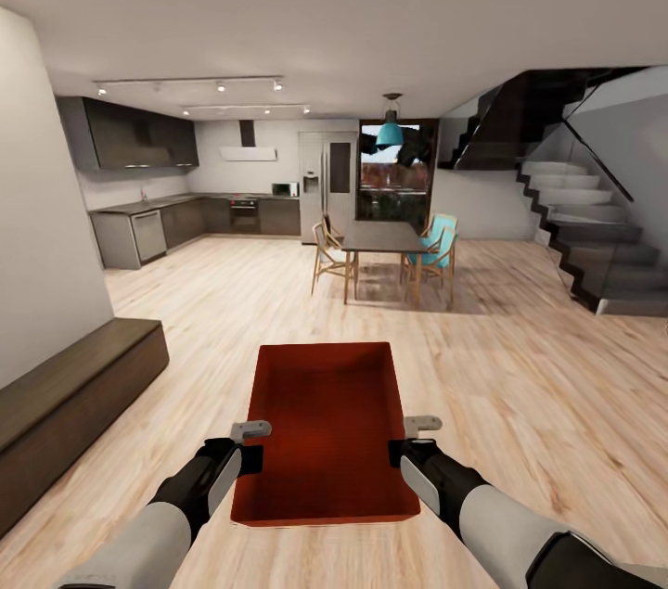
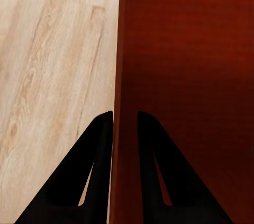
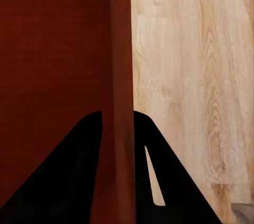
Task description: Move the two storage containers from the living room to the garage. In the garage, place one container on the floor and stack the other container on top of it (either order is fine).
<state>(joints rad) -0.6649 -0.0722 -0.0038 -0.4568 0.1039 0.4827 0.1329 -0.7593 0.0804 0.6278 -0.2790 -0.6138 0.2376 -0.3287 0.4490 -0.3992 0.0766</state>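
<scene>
so one storage container (image 1: 327, 427) is off the ground, carried level in front of the robot over the light wood plank flooring (image 1: 520, 385). the left gripper (image 2: 125, 128) straddles its left wall, one finger inside and one outside, closed onto it; the right gripper (image 3: 117, 128) pinches the right wall the same way. by my reading the task is early: no garage in sight, nothing stacked, and the second bin is yet to be fetched. ahead stand a dining table (image 1: 385, 241) with chairs, a staircase (image 1: 594, 227) on the right, a dark low cabinet (image 1: 65, 394) on the left, all needing a berth.
</scene>
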